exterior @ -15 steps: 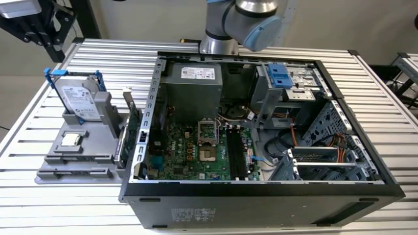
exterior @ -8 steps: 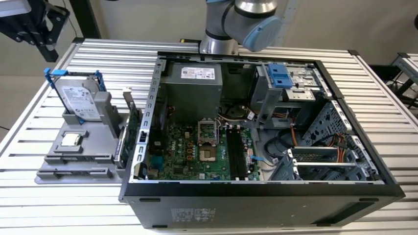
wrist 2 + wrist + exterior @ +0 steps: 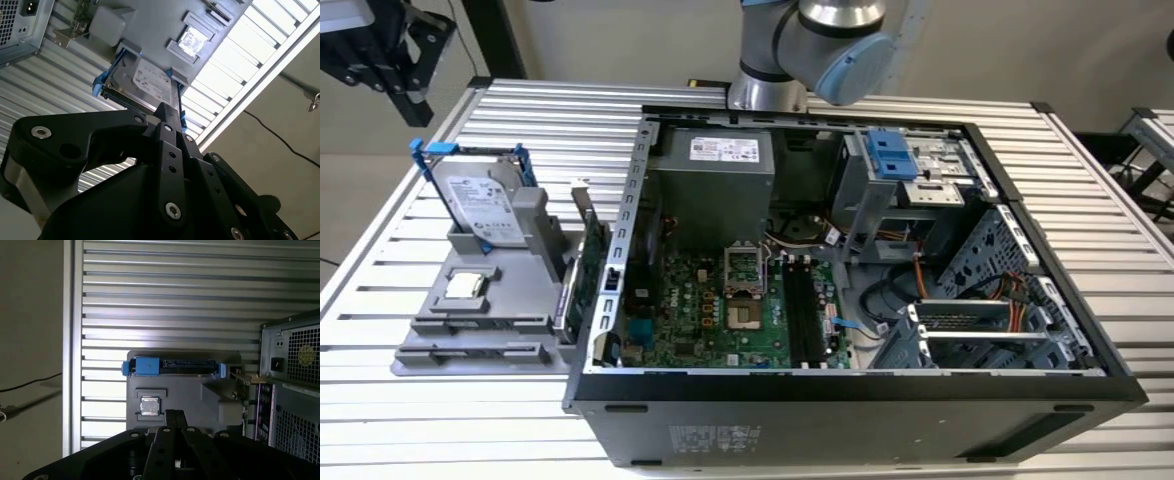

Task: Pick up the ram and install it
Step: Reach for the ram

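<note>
Gripper (image 3: 175,413): closest to the lens in both wrist views. Its two black fingers (image 3: 165,131) are pressed together at the tips with nothing between them. It hangs above the grey holder, well clear of it.
Grey holder (image 3: 470,356): sits on the table just beside the open computer case, on the exterior view's left. It carries the spare parts in their own slots.
Ram (image 3: 566,296): a long, narrow dark stick standing on edge in the long slots at the holder's front, near the processor chip. Nothing touches it, and the gripper is well apart from it.
Expansion card (image 3: 596,262): the taller green board with a metal bracket, upright on the holder's side next to the case wall.
Hard drive (image 3: 480,206): silver with blue rails, leaning upright in the holder's far slot. In the first wrist view it shows edge-on (image 3: 186,367). In the second wrist view its label side (image 3: 150,82) lies just past the fingertips.
Processor chip (image 3: 149,406): a small silver square lying flat in a recess of the holder, near the hard drive.
Computer case (image 3: 854,402): lies on its side with the panel off, the motherboard (image 3: 707,312) exposed.
Memory slots (image 3: 807,315): dark, long and parallel, beside the processor socket. Whether a stick sits in them I cannot tell.
Arm (image 3: 817,40): grey and blue, rising behind the case.
Table (image 3: 400,425): ribbed aluminium slats, carrying the holder and the case.
</note>
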### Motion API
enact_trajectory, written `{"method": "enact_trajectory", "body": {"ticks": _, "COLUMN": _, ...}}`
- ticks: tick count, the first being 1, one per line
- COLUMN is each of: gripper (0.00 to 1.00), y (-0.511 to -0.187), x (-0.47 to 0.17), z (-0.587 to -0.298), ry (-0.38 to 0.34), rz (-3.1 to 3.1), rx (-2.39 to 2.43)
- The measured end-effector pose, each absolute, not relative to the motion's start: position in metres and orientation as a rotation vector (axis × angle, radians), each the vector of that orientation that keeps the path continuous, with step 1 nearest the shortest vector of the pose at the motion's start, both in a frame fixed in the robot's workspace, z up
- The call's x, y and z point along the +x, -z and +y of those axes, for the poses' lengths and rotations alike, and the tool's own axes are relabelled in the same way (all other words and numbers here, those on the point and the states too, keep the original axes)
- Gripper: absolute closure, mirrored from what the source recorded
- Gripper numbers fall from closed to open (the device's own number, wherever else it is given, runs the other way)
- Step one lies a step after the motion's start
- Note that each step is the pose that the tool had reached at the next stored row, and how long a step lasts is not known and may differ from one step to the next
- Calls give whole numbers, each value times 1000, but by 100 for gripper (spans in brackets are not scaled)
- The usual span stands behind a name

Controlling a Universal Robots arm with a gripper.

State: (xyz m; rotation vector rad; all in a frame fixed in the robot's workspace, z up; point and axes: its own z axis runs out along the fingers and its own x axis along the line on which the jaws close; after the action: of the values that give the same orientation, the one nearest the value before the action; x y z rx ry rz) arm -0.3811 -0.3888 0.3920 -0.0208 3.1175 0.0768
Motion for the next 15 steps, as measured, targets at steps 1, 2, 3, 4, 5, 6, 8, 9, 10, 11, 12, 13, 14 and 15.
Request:
{"method": "enact_trajectory", "body": {"ticks": 1, "gripper": 100, "y": -392, "x": -381, "z": -389, "ry": -77, "rz": 3118, "rx": -21}}
{"method": "enact_trajectory", "body": {"ticks": 2, "gripper": 100, "y": -392, "x": -381, "z": -389, "ry": -77, "rz": 3118, "rx": -21}}
{"method": "enact_trajectory", "body": {"ticks": 3, "gripper": 100, "y": -392, "x": -381, "z": -389, "ry": -77, "rz": 3118, "rx": -19}}
{"method": "enact_trajectory", "body": {"ticks": 4, "gripper": 100, "y": -392, "x": -382, "z": -389, "ry": -77, "rz": 3118, "rx": -17}}
{"method": "enact_trajectory", "body": {"ticks": 5, "gripper": 100, "y": -392, "x": -382, "z": -389, "ry": -77, "rz": 3117, "rx": -15}}
{"method": "enact_trajectory", "body": {"ticks": 6, "gripper": 100, "y": -392, "x": -383, "z": -389, "ry": -77, "rz": 3118, "rx": -14}}
{"method": "enact_trajectory", "body": {"ticks": 8, "gripper": 100, "y": -392, "x": -383, "z": -389, "ry": -77, "rz": 3117, "rx": -13}}
{"method": "enact_trajectory", "body": {"ticks": 9, "gripper": 100, "y": -392, "x": -384, "z": -389, "ry": -77, "rz": 3117, "rx": -13}}
{"method": "enact_trajectory", "body": {"ticks": 10, "gripper": 100, "y": -392, "x": -384, "z": -389, "ry": -77, "rz": 3117, "rx": -11}}
{"method": "enact_trajectory", "body": {"ticks": 11, "gripper": 100, "y": -392, "x": -384, "z": -389, "ry": -77, "rz": 3117, "rx": -11}}
{"method": "enact_trajectory", "body": {"ticks": 12, "gripper": 100, "y": -392, "x": -384, "z": -389, "ry": -77, "rz": 3117, "rx": -10}}
{"method": "enact_trajectory", "body": {"ticks": 13, "gripper": 100, "y": -392, "x": -384, "z": -389, "ry": -77, "rz": 3117, "rx": -10}}
{"method": "enact_trajectory", "body": {"ticks": 14, "gripper": 100, "y": -392, "x": -384, "z": -390, "ry": -77, "rz": 3117, "rx": -9}}
{"method": "enact_trajectory", "body": {"ticks": 15, "gripper": 100, "y": -391, "x": -384, "z": -390, "ry": -77, "rz": 3117, "rx": -9}}
